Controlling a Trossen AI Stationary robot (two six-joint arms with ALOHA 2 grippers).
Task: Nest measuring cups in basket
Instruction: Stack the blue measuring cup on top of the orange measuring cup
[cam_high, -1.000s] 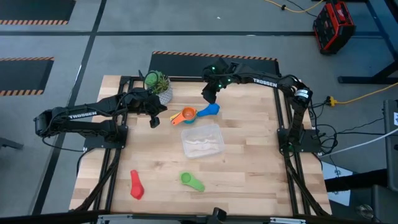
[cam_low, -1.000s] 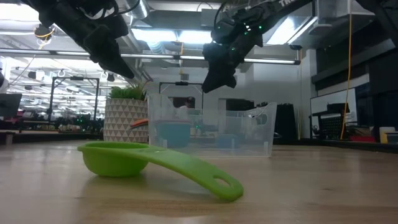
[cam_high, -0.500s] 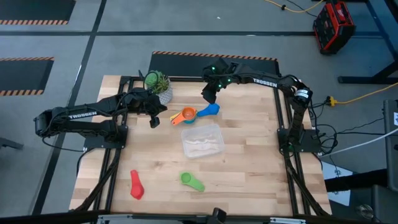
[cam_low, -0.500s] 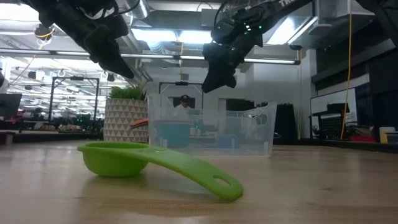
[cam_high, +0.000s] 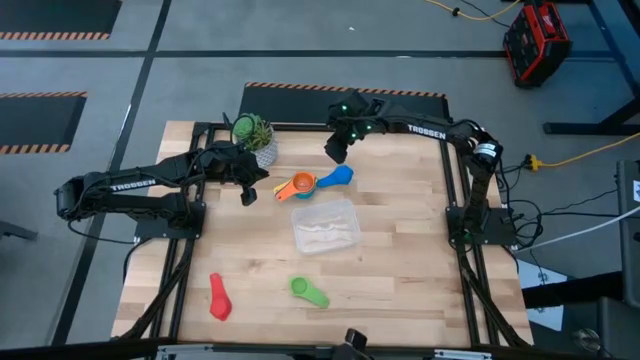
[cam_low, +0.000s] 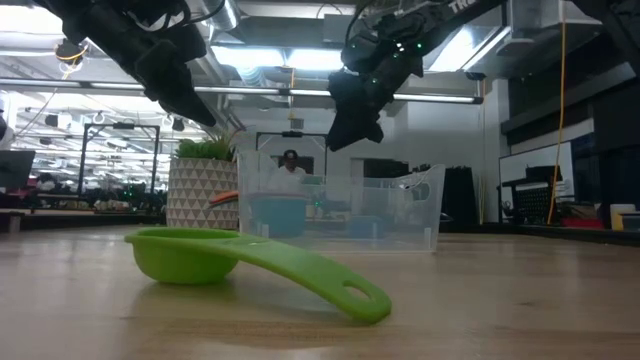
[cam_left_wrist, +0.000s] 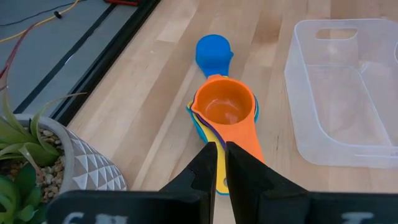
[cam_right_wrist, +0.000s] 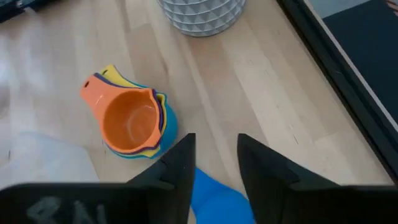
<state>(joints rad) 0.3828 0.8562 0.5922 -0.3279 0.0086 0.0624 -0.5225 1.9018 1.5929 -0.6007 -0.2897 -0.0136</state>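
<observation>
A nested stack of measuring cups (cam_high: 298, 186), orange on top (cam_left_wrist: 224, 107), rests on the table beside the clear basket (cam_high: 325, 225). A blue cup (cam_high: 339, 177) lies against the stack's right side. A green cup (cam_high: 308, 291) and a red cup (cam_high: 219, 297) lie apart near the table's near edge. My left gripper (cam_high: 248, 192) hangs shut in the air left of the stack, its fingers (cam_left_wrist: 208, 163) above the orange handle. My right gripper (cam_high: 337, 150) hovers open, high over the blue cup (cam_right_wrist: 217, 199). Neither touches a cup.
A potted green plant in a white patterned pot (cam_high: 258, 137) stands near the table's far edge, just behind my left gripper. The basket holds no cups. Bare wood (cam_high: 400, 270) lies to the right of the basket and between the green and red cups.
</observation>
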